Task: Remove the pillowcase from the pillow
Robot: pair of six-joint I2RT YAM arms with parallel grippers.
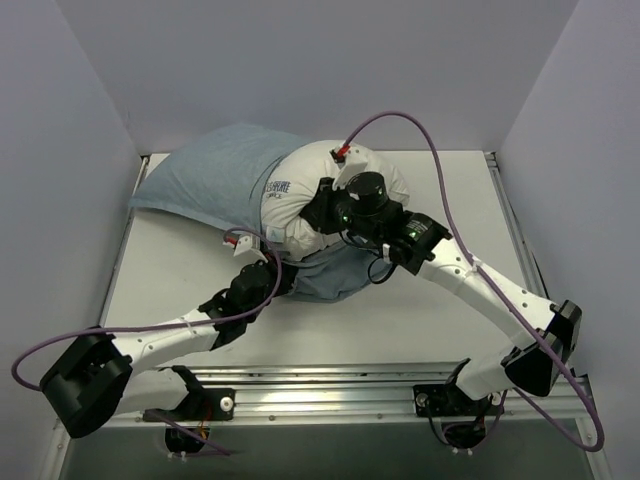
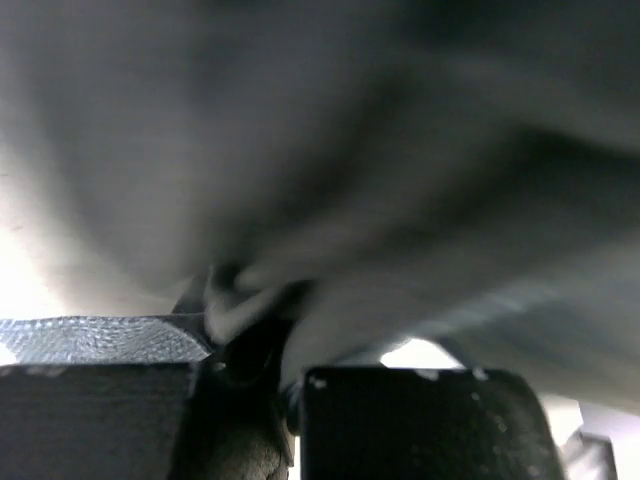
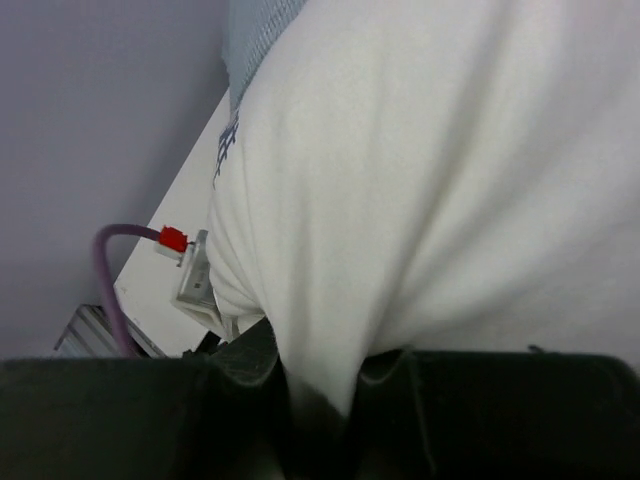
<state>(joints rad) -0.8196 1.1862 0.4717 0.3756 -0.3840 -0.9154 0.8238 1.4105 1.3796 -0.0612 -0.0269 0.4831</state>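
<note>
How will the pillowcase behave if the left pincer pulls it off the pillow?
Probably floppy: the pillowcase lies in soft folds and bunches in the left pincer. It would likely drag rather than slip freely, because the plump pillow sits partly inside it. The right pincer, shut on pillow fabric, may hold the pillow back.

- Blurred to grey smears in the left wrist view: pillowcase [image 2: 380, 170], weave legible only on a strip at lower left.
- Buried under cloth in the top view: fingertips of left gripper [image 2: 255, 345].
- Cut off by 2 edges in the right wrist view: pillow [image 3: 430, 180].
- Too small to read from above: printed logo [image 1: 277, 189].
</note>
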